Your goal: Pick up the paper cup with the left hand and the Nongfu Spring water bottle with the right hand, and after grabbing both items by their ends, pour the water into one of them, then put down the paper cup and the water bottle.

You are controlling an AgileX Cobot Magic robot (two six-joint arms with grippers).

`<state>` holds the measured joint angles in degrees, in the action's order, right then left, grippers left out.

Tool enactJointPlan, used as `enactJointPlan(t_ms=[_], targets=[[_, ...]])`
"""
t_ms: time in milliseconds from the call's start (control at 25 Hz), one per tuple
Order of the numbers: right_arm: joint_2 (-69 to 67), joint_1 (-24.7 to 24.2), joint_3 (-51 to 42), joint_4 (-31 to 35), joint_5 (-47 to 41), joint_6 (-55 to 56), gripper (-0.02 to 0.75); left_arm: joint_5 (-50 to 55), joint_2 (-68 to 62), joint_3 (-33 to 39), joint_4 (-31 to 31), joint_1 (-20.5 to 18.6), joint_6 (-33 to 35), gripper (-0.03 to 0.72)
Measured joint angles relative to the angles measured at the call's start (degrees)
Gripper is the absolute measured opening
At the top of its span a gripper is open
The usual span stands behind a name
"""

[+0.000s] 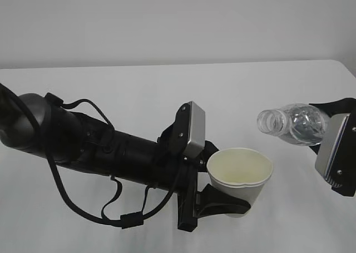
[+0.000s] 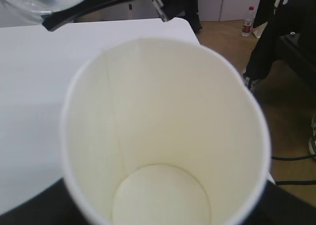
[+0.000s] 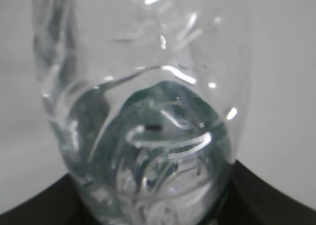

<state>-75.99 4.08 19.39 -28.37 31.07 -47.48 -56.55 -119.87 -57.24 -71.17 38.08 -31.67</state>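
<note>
Exterior view: the left hand (image 1: 225, 200), a black arm wrapped in loose cables with a grey box (image 1: 192, 129) near its wrist, reaches in from the left edge of the white tabletop (image 1: 139, 92). Its two black fingers (image 1: 219, 206) are clamped on the lower wall of the paper cup (image 1: 240, 175), which is held upright, above the near part of the tabletop, mouth open toward the ceiling. To the right, the right hand (image 1: 334, 132) enters from the right edge, its own grey box (image 1: 334, 153) facing the camera. It carries the Nongfu Spring water bottle (image 1: 292, 123) by the base end; the fingers themselves lie behind the bottle and the frame edge, so only the grip, not the finger shape, can be told. The bottle lies nearly horizontal, capless neck pointing left toward the cup, its mouth up and to the right of the cup's rim and apart from it.

Left wrist view: the cup's pale cream interior (image 2: 163, 136) fills the frame and looks dry; the bottle's clear body (image 2: 44, 0) shows at the upper left corner.

Right wrist view: the bottle's ribbed wall (image 3: 148, 111) fills the frame. Whether water sits inside cannot be told.
</note>
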Motion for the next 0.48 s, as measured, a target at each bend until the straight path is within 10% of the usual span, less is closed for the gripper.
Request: enactJointPlan(t_ms=[480], targets=[[0.00, 0.00, 0.00, 0.00, 0.44, -4.65, 0.422, 0.00, 0.00, 0.00, 0.10, 0.00, 0.09, 0.447]])
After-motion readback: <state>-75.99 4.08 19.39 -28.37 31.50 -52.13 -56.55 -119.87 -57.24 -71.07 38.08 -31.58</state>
